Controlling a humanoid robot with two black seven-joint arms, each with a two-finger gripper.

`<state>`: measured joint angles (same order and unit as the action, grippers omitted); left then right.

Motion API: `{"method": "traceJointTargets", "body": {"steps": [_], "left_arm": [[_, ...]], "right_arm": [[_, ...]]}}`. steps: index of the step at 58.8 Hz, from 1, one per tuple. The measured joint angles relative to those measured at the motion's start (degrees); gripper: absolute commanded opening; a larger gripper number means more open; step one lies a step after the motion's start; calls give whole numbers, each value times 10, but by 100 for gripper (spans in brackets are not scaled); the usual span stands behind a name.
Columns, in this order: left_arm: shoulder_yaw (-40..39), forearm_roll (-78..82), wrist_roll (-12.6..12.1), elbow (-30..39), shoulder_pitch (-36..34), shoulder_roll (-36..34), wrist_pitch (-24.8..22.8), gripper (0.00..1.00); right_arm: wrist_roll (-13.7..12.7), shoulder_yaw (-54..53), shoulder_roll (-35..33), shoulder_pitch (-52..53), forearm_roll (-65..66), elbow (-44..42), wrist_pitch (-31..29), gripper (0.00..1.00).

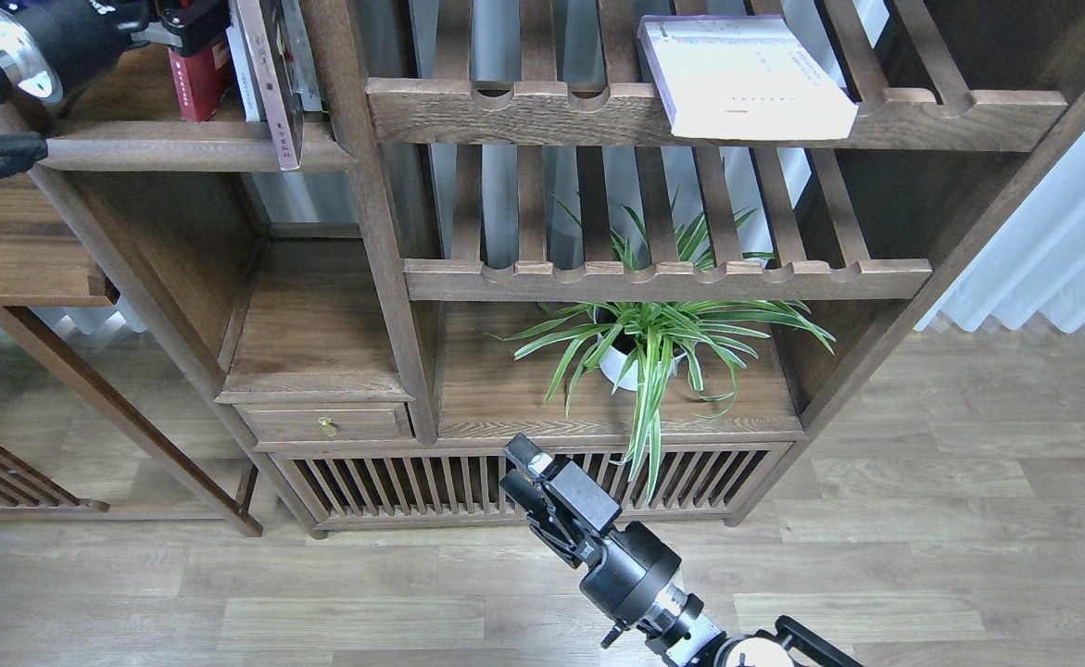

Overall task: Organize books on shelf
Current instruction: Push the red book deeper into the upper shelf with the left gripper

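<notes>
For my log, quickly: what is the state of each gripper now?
Left gripper: at the red book on the shelf; open or closed cannot be told.
Right gripper: low, holding nothing; open or closed cannot be told.

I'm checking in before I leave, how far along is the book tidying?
Partly done: books already stand on the solid shelf. In hand: the left gripper is at the red book there; its grip is unclear. Left: the white book lies flat on the slatted shelf. The right gripper hangs idle.
</notes>
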<state>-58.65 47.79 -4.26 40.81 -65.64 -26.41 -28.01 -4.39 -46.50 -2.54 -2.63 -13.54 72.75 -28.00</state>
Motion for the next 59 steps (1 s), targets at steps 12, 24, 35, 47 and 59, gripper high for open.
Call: {"method": "traceJointTargets", "body": {"steps": [12,24,35,47,59], "left_arm": [[-23,-9,-4,11,12,-1,0,50],[-36,-26,-19,56,53,-9,0,52],[-48,-67,-46,131,107,-37,0,52],[-60,-81,-49,191,139,-70,0,52],[-86,-111,-71,257,191,-92,0,52]], "right_arm": [[0,-1,-2,-2,0,4,0,99],[-1,-1,-3,-4,0,6,0,99],[-1,-1,-5,-14,0,11,0,99],[-2,-1,-5,-23,1,14,0,99],[-2,-2,-7,-32,1,21,0,99]]}}
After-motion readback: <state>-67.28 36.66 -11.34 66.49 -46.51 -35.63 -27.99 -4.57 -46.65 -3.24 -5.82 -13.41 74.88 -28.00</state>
